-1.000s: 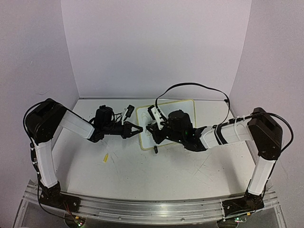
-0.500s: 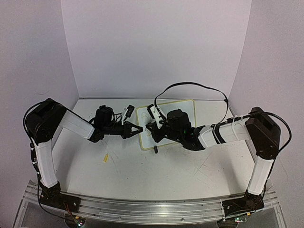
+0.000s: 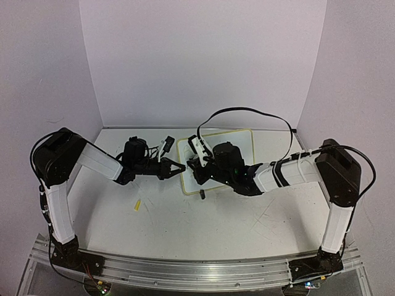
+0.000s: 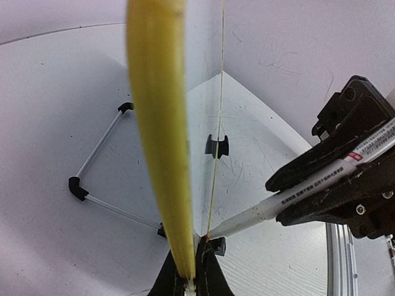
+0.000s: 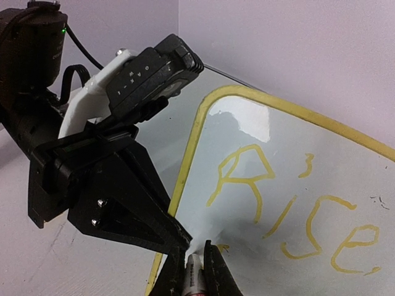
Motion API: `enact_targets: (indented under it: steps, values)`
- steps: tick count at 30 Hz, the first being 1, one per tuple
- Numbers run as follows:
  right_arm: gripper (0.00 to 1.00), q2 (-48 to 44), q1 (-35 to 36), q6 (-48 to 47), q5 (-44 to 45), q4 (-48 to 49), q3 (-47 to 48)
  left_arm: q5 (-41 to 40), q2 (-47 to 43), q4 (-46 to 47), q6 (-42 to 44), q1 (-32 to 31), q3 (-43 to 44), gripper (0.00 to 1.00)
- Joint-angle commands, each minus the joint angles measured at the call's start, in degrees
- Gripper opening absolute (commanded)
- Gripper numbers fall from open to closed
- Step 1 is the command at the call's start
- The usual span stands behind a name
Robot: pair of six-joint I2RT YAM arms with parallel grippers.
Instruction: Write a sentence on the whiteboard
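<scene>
Pinning the whiteboard by its pale yellow rim, left gripper has jaws clamped on the board's left edge. Board sits mid-table toward the back, between the two grippers. Likely light, thin and stiff with a slick glossy face, so it would skid under pen pressure; the rim is the sensible hold, away from the black clip foot. Right gripper jaws closed on a white marker, tip at the board's lower left. Readable writing: "Rise" in yellow. Marker label print too small to read.
</scene>
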Motion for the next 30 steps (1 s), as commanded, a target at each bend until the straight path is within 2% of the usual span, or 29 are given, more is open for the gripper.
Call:
enact_targets:
  steps: [1, 16, 19, 21, 24, 30]
  values:
    - [0.0, -0.46, -0.53, -0.31, 7.42, 0.44, 0.36, -7.5, 0.06, -5.91, 4.07, 0.71, 0.58, 0.0]
    - [0.0, -4.17, -0.78, -0.54, 14.3, 1.57, -3.44, -7.66, 0.08, -6.05, 4.25, 0.68, 0.56, 0.0]
    - [0.0, -9.74, -0.69, -1.08, 9.72, 4.45, -7.47, -7.65, 0.04, -6.11, 4.21, 0.68, 0.54, 0.0]
    - [0.0, -13.53, -0.69, -0.9, 3.32, 5.55, -10.23, -7.68, -0.08, -6.18, 4.25, 0.67, 0.53, 0.0]
    - [0.0, -13.11, -0.92, -0.65, -3.62, 3.97, -9.77, -7.62, 0.07, -6.2, 4.33, 0.65, 0.72, 0.0]
    - [0.0, -6.77, -2.33, -0.88, -2.11, 2.22, -5.3, -7.62, 0.03, -6.24, 4.33, 0.67, 0.72, 0.0]
